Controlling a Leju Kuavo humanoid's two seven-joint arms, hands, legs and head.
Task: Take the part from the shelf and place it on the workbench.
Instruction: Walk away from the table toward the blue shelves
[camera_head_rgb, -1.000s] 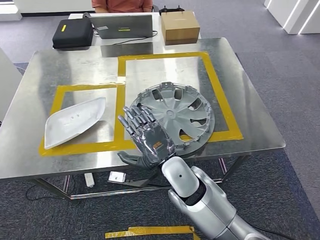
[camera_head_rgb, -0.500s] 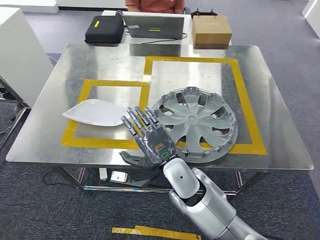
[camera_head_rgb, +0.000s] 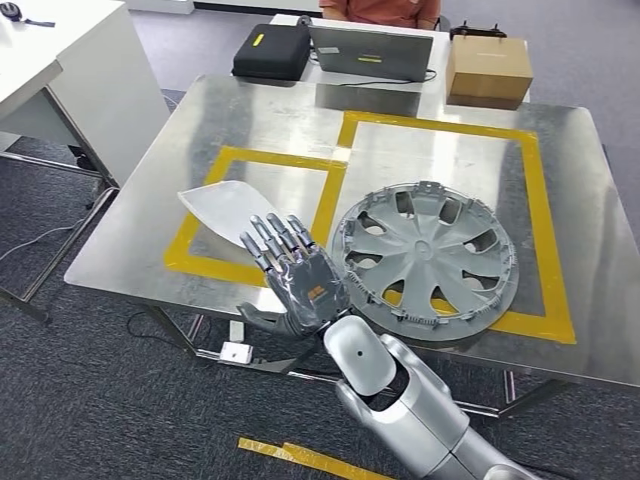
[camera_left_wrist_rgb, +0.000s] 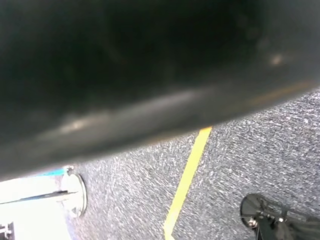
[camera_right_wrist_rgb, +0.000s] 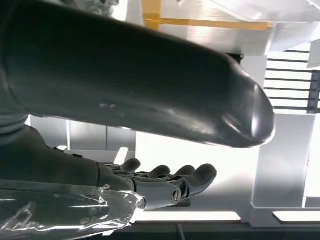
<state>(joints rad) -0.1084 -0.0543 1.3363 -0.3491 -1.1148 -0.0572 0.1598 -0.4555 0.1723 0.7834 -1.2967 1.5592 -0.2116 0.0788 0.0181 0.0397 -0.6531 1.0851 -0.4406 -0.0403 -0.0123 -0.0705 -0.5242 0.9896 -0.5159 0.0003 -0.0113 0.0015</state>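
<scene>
Grey carpet (camera_head_rgb: 90, 400) surrounds a steel workbench (camera_head_rgb: 226, 120) marked with two yellow tape frames (camera_head_rgb: 540, 240). On the bench, a grey hubcap (camera_head_rgb: 426, 255) lies flat in the larger frame, its near rim over the tape. A white shell-shaped part (camera_head_rgb: 223, 210) lies in the smaller frame beside it, apart from the hubcap. The right hand (camera_head_rgb: 298, 280) is raised in front of the bench's near edge, back toward the camera, fingers (camera_head_rgb: 272, 240) straight and spread, the thumb out to the side; it holds nothing, and its fingertips overlap the white part in the head view, though contact cannot be told. The right wrist view likewise shows the fingers (camera_right_wrist_rgb: 177, 180) extended with nothing between them and the thumb (camera_right_wrist_rgb: 151, 85). Whether the left hand's fingers are open or closed cannot be told; its wrist view shows carpet and a yellow floor stripe (camera_left_wrist_rgb: 186, 182). Beyond the bench stand a black case (camera_head_rgb: 272, 52), a laptop (camera_head_rgb: 373, 52) and a cardboard box (camera_head_rgb: 489, 70), with a person in an orange top (camera_head_rgb: 377, 10) seated behind. A white cabinet (camera_head_rgb: 90, 90) stands to the left.
</scene>
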